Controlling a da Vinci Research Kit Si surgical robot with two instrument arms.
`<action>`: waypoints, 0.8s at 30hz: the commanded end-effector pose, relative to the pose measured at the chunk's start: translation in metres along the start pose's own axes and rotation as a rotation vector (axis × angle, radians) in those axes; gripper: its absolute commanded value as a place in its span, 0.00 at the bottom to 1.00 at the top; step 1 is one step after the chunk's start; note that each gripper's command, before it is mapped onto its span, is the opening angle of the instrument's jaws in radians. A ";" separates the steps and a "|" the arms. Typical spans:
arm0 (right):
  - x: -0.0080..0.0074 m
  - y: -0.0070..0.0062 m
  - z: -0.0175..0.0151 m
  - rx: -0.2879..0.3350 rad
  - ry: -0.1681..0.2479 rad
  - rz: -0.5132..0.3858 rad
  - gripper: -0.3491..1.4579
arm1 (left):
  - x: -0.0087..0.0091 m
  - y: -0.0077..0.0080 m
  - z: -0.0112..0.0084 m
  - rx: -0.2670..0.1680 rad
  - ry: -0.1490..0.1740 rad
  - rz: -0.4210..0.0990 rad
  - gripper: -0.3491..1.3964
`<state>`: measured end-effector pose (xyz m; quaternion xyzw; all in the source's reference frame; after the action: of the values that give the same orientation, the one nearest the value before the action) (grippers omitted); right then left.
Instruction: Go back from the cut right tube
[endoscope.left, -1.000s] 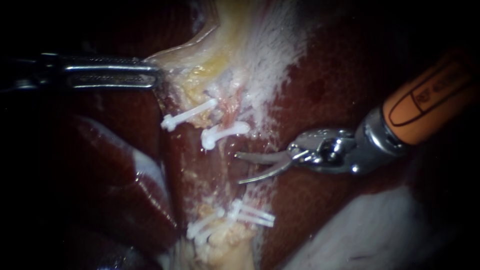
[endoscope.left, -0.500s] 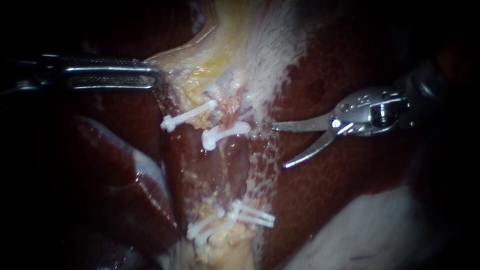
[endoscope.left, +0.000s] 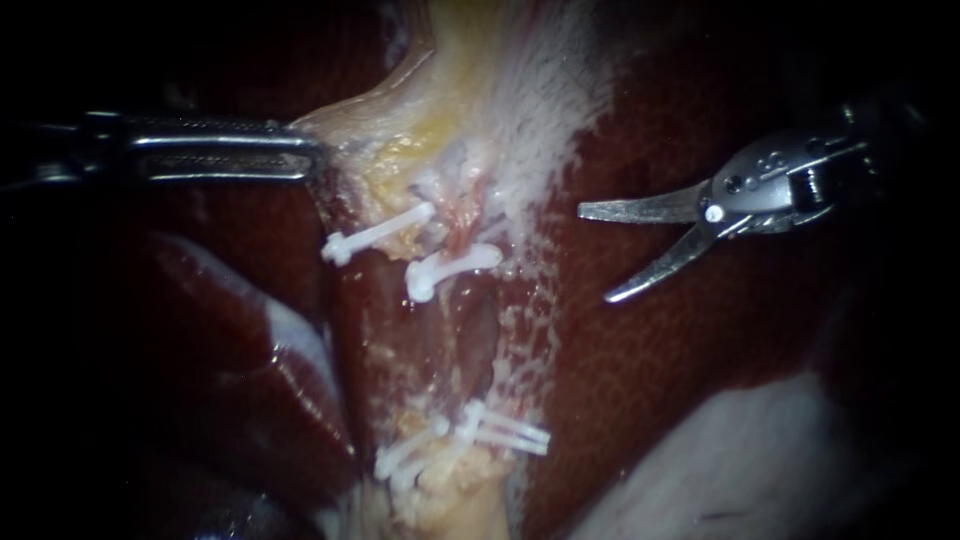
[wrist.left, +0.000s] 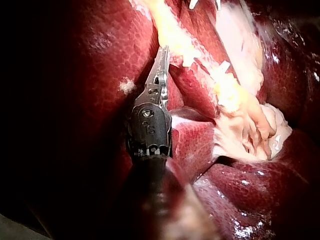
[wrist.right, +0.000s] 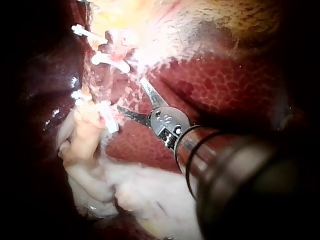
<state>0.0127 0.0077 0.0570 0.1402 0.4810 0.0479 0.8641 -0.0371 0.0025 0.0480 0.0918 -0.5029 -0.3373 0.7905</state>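
The liver (endoscope.left: 700, 400) is dark red-brown with a fine netted mottle. The clips (endoscope.left: 450, 265) are white. Above the clips the tissue (endoscope.left: 430, 130) is yellow, perhaps streaked white; right of them, the right instrument (endoscope.left: 596, 254) is silver.

The field is seen from the endoscope at close range, head-on to the liver (endoscope.left: 700, 350) and the white clips (endoscope.left: 450, 262). The left instrument (endoscope.left: 312, 152) is taken in from one side and the right instrument (endoscope.left: 594, 254) from the other. From each wrist camera the scene is viewed along that arm's own shaft, from just behind the jaws, close in and at a low slant over the liver. The white clips and the pale tissue (endoscope.left: 470, 90) are shared by all three views. Each instrument is shared by the endoscope view and its own wrist view.
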 end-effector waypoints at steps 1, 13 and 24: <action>0.0000 -0.0001 0.0001 0.002 0.001 0.000 0.98 | 0.0002 0.0000 0.0001 0.000 0.003 0.001 0.00; 0.0000 -0.0004 0.0000 0.006 -0.001 -0.002 0.98 | 0.0041 -0.0010 0.0042 0.034 0.061 0.001 0.00; 0.0000 -0.0007 -0.0002 0.007 -0.004 -0.003 0.98 | 0.0051 -0.0032 0.0062 0.061 0.077 -0.005 0.00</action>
<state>0.0125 0.0071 0.0567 0.1431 0.4796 0.0445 0.8646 -0.0425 -0.0019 0.0532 0.1292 -0.4817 -0.3206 0.8053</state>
